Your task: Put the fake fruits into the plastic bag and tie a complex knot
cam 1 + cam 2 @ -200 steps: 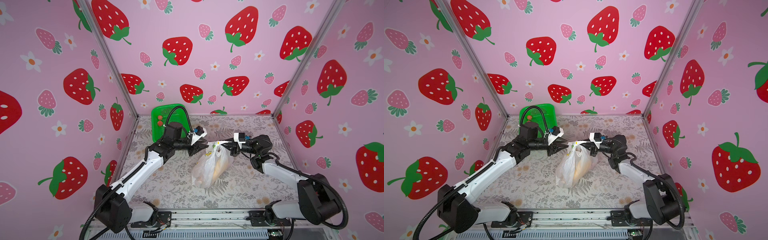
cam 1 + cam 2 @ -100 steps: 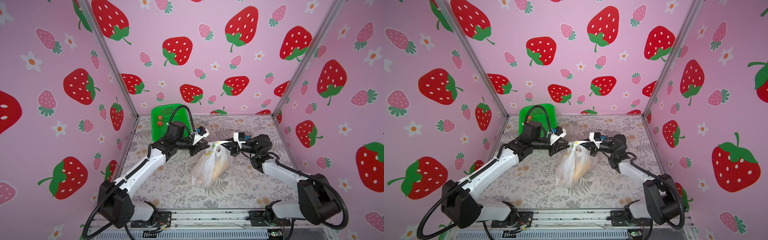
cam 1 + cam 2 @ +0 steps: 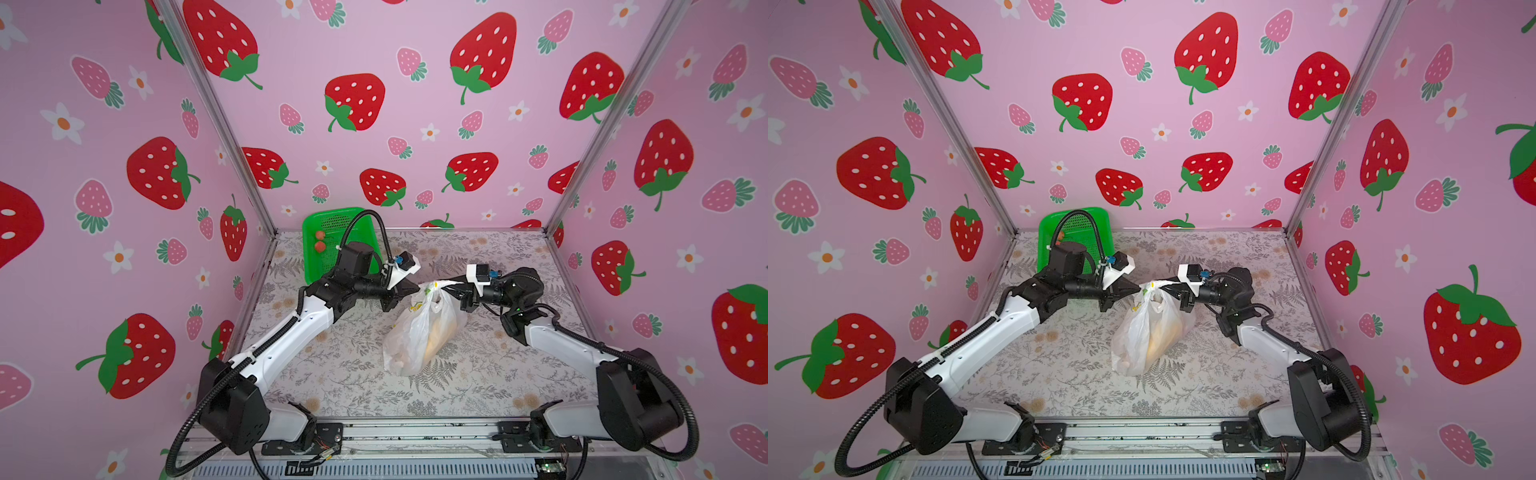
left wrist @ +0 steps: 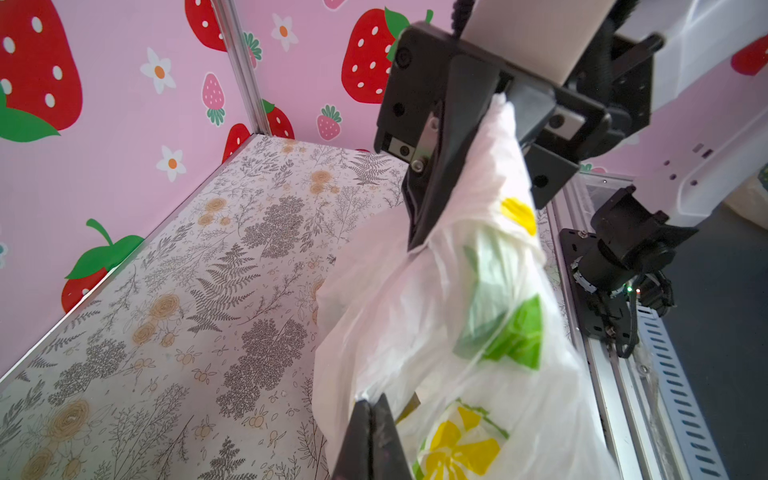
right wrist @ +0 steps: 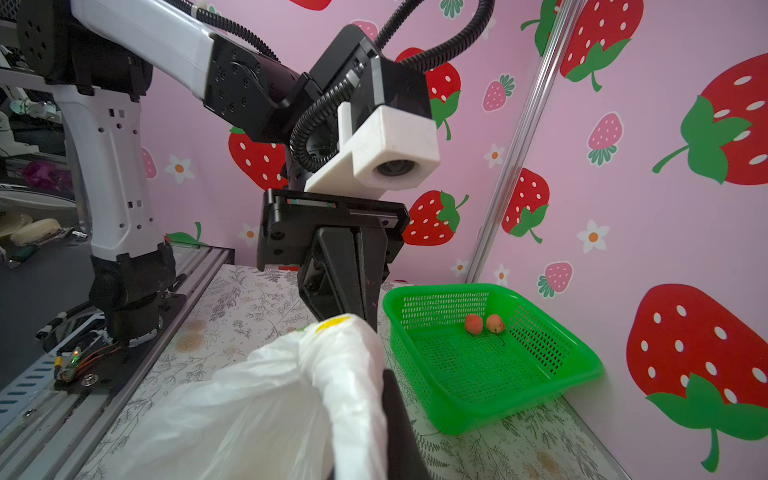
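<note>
Floral table [image 3: 332, 374]: bag [image 3: 419, 336] sits mid-table, top bunched and pulled up, yellow fruit [image 3: 436, 332] showing through the film. Green basket [image 3: 318, 266] in back-left corner. On the bag's twisted top: right gripper [image 3: 451, 286] clamped on it, left gripper [image 3: 411, 289] closed with tips against it, can't tell if it's pinching film. 2 red fruits [image 3: 320, 241] in basket.

No legible text, label, brand or number anywhere; plastic bag [image 3: 419, 332] print pictorial only.
</note>
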`<state>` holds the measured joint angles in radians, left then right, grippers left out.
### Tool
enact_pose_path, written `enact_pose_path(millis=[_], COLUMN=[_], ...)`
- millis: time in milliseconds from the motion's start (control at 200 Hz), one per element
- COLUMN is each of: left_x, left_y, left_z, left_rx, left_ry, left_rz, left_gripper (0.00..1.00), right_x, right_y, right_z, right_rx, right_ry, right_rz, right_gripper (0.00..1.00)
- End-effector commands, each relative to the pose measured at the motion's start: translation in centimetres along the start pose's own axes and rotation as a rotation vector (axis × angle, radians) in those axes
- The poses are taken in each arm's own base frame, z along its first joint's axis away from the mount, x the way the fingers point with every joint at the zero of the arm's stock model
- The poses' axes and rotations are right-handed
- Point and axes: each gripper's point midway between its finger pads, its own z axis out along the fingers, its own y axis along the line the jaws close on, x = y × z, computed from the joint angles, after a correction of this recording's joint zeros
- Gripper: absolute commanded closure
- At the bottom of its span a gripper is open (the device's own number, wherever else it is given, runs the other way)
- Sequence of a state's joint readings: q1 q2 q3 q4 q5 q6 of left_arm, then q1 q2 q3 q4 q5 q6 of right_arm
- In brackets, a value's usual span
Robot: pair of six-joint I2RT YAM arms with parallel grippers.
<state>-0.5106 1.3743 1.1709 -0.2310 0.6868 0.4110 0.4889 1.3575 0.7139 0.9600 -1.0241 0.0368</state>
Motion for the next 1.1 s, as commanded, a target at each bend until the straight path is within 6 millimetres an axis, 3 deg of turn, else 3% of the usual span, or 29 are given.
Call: enact_pose_path(millis=[0,105,390,435,500,615,665,870,1096], left_x=[-3.1,-3.5,-2.2,-2.2,-2.2,-2.1,-1.8,-1.1,-0.7], left_y=[0.6,0.6,2.0,1.9,1.6,0.9,0.9,1.0,1.0], left_z=[-1.7,-2.2,-2.3,-2.3,-2.2,-1.9,-1.8,-1.1,-0.2], left_rx=[-0.090,-0.137,-0.271,-0.273,-0.256,-0.217,-0.213,-0.181,-0.136], left_ry=[-0.084,-0.105,-0.027,-0.024,-0.030,-0.031,-0.021,0.022,0.040], left_rz=[0.049,0.053,0.080,0.090,0.098,0.126,0.135,0.140,0.123], left_gripper=[1.00,1.00,1.00,1.00,1.00,1.00,0.88,0.76,0.73], right_x=[-1.7,-1.4,-0.5,-0.4,-0.5,-1.0,-1.3,-1.4,-1.2], right_y=[-0.6,-1.0,-1.8,-1.7,-1.8,-1.6,-1.5,-1.4,-1.4], right_z=[0.0,-0.1,-0.4,-0.5,-0.6,-0.5,-0.5,-0.5,-0.4], right_rx=[0.034,0.062,0.132,0.138,0.150,0.137,0.137,0.132,0.124], right_ry=[0.003,0.027,0.085,0.092,0.088,0.059,0.045,0.030,0.031], right_rz=[-0.090,-0.091,-0.069,-0.071,-0.075,-0.053,-0.052,-0.049,-0.044], right_gripper=[1.00,0.97,0.84,0.86,1.00,1.00,1.00,1.00,1.00])
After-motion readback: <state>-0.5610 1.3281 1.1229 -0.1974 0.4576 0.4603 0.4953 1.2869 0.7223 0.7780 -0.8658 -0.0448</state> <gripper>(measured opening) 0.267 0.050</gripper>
